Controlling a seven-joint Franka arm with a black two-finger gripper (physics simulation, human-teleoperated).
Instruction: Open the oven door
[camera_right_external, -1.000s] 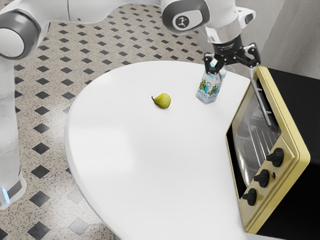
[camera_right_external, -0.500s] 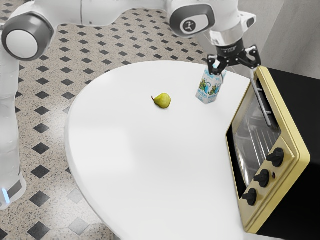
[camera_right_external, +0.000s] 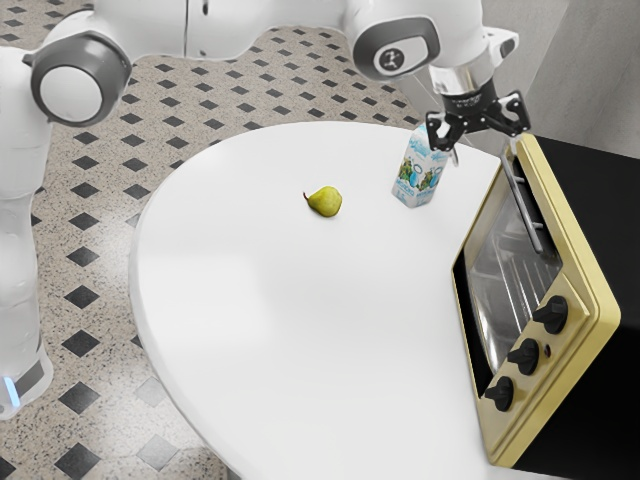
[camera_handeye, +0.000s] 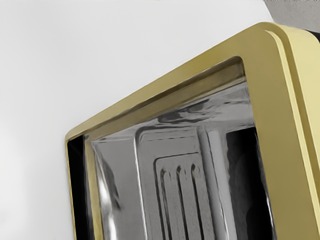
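Oven (camera_right_external: 612, 250) stands at the lower right of the exterior view, its three knobs (camera_right_external: 524, 356) nearest the camera and its front turned to the bare tabletop (camera_right_external: 280, 300), a placing that appears to leave the door room to swing down. Oven door (camera_right_external: 495, 275) sits within its gold surround (camera_handeye: 279, 145) and is judged shut; racks show through the glass. Handle (camera_right_external: 522, 205) runs along the door's upper edge, presumably so that a pull there gives the best leverage. Pear (camera_right_external: 325, 201) lies at upper centre, well apart from the door, and no obstacle in my judgement. Carton (camera_right_external: 417, 180) stands upright beyond it, near the hand (a knock is possible if the wrist sweeps wide). Gripper (camera_right_external: 479, 138), at the upper right, has its fingers spread apart with nothing clamped; it is near the handle's far end, though contact cannot be confirmed. Arm (camera_right_external: 250, 20) reaches across the top of the exterior view, wrist bent downward, the hand camera facing the oven's front. Opening remains to be done; the next move calls for lining the fingers up with the bar before any pull, lest they slip off its end.
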